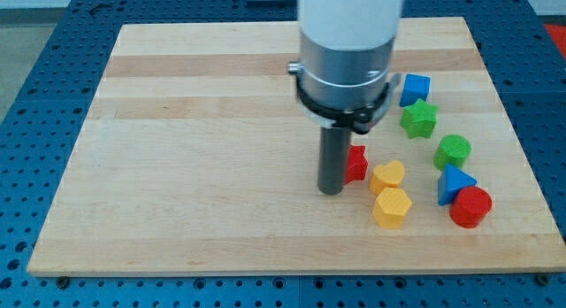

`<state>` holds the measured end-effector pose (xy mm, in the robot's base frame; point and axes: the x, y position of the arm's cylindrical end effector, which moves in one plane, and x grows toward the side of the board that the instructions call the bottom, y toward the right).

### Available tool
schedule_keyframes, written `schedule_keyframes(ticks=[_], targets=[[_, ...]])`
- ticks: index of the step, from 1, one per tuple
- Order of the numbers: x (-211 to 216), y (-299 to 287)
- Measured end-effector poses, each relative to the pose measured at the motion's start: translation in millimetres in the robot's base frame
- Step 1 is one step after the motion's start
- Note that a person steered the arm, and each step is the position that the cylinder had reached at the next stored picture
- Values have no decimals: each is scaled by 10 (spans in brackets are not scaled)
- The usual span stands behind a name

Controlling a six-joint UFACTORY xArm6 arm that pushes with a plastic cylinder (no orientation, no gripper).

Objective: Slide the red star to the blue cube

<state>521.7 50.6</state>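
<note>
The red star [356, 163] lies right of the board's middle, partly hidden by my rod. My tip [331, 191] rests on the board just to the star's left, touching or nearly touching it. The blue cube [415, 88] sits toward the view's upper right, up and to the right of the star, with the green star [419, 119] just below it.
A yellow heart [387, 175] and a yellow hexagon [392, 206] lie right and below the red star. A green cylinder [453, 150], a blue triangle [453, 183] and a red cylinder [470, 207] stand near the right edge of the wooden board [195, 166].
</note>
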Motion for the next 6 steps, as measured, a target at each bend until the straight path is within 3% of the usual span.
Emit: schedule_keyframes(ticks=[3,4,6], targets=[[-784,42],[-698,42],[-129,148]])
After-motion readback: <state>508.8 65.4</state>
